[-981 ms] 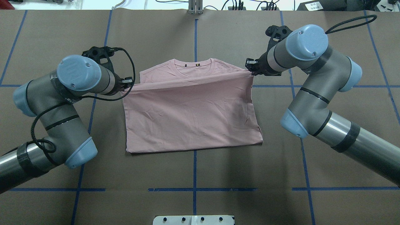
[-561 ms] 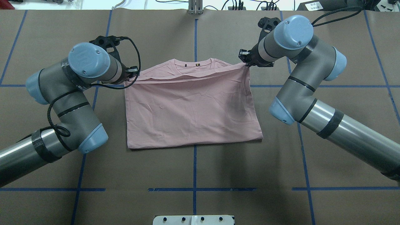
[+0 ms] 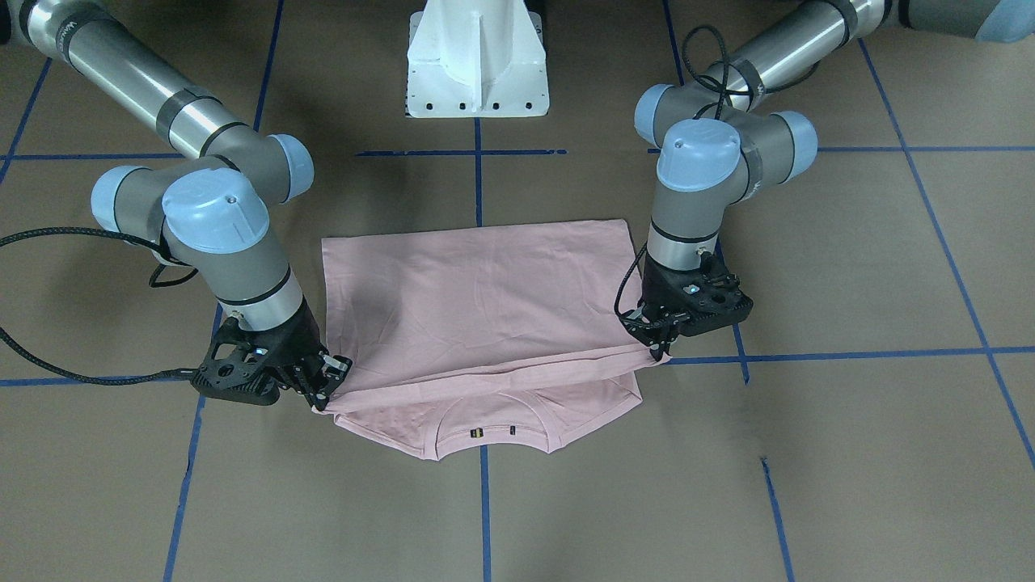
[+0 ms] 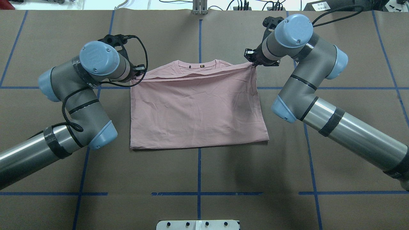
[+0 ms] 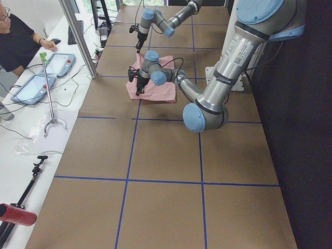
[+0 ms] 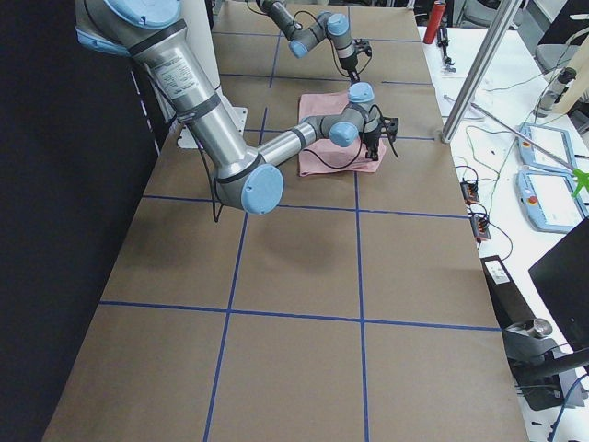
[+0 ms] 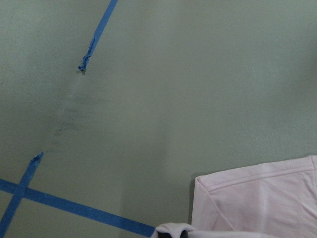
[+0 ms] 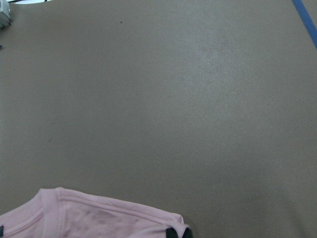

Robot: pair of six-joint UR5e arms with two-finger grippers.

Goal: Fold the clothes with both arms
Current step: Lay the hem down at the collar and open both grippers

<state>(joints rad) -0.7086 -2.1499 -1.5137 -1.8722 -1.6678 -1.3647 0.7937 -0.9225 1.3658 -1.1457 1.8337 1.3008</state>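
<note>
On the brown paper-covered table with blue tape lines (image 4: 198,172), the pale pink short-sleeved T-shirt (image 4: 198,111) is laid doubled over, its crease nearest the robot's base, so that the lower half can be carried across the upper. Farther out, the two hem corners are pinched: the black left gripper (image 3: 659,347) is closed tight on one, the black right gripper (image 3: 326,388) on the other. The edge between them is held taut and slightly raised, presumably to prevent wrinkling. Beyond, the ribbed collar (image 3: 493,432) lies uncovered, and the fold is judged nearly complete.
</note>
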